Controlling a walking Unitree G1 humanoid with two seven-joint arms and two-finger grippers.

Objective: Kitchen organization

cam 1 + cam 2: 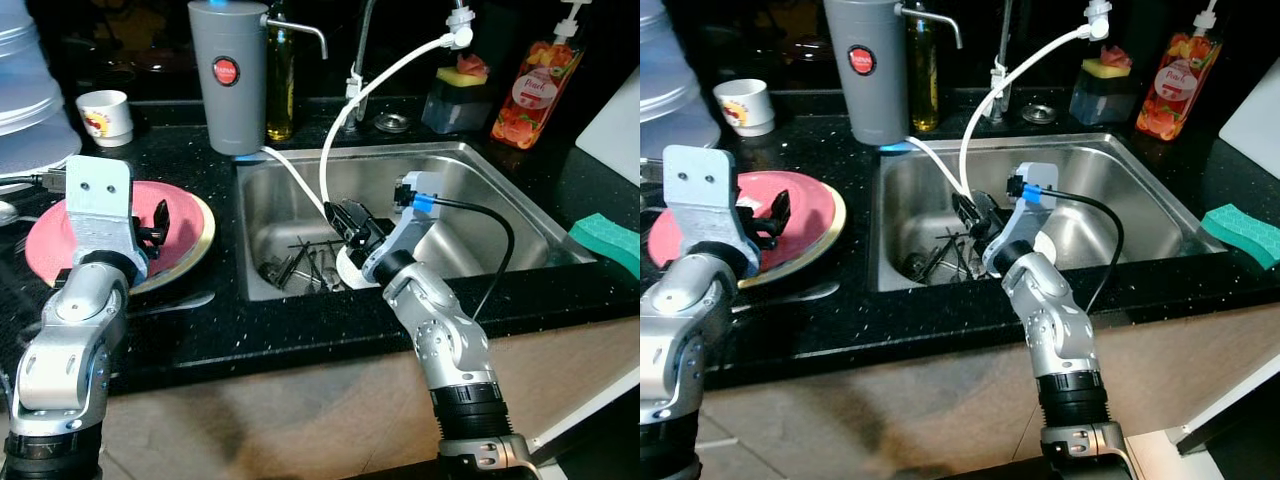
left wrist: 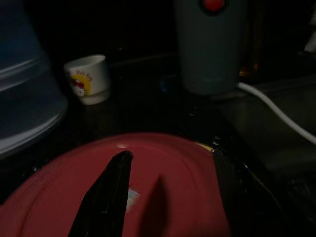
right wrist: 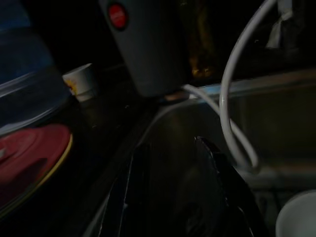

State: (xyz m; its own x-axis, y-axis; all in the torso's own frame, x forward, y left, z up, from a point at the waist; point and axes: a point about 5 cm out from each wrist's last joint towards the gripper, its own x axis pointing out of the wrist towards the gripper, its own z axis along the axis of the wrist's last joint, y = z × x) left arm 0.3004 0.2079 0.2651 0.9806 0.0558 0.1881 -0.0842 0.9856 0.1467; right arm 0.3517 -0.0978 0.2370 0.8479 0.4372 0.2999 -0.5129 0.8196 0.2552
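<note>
A red plate with a gold rim [image 1: 185, 245] lies on the black counter left of the sink. My left gripper [image 1: 157, 226] hovers open just over its middle; in the left wrist view both fingers [image 2: 106, 197] stand apart above the red plate [image 2: 168, 197]. My right gripper [image 1: 340, 218] is held level above the steel sink [image 1: 480, 200], open and holding nothing. Several dark pieces of cutlery [image 1: 300, 262] lie on the sink floor under its tips. A white round dish [image 3: 296, 217] sits below the right fingers [image 3: 222, 187].
A grey filter canister [image 1: 228, 75], an oil bottle [image 1: 280, 85] and a white cup [image 1: 105, 115] stand at the back. A white hose [image 1: 345, 120] loops into the sink. A soap bottle [image 1: 535, 90] and a green sponge [image 1: 608, 238] are at the right.
</note>
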